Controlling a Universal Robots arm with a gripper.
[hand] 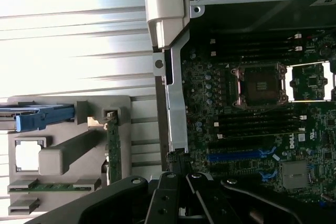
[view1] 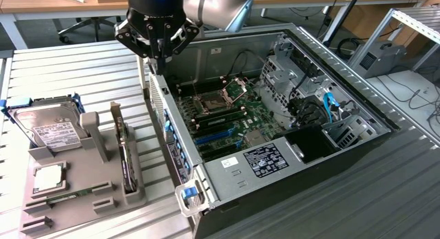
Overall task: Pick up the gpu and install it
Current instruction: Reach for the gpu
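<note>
The pincer [view1: 159, 60] hangs closed tight over the case [view1: 234, 181] wall, the gpu [view1: 125, 154] on edge in the grey holder [view1: 89, 141]

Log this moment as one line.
tool: shut, empty | position: above computer case wall edge | gpu: upright in gray holder, not held

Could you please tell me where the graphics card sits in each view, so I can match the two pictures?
Exterior view: the graphics card stands on edge in the grey holder, on the exterior view's left of the computer case.
Wrist view: it is the thin green strip standing in that holder.
Shared landmark: the processor socket inside the case.
</note>
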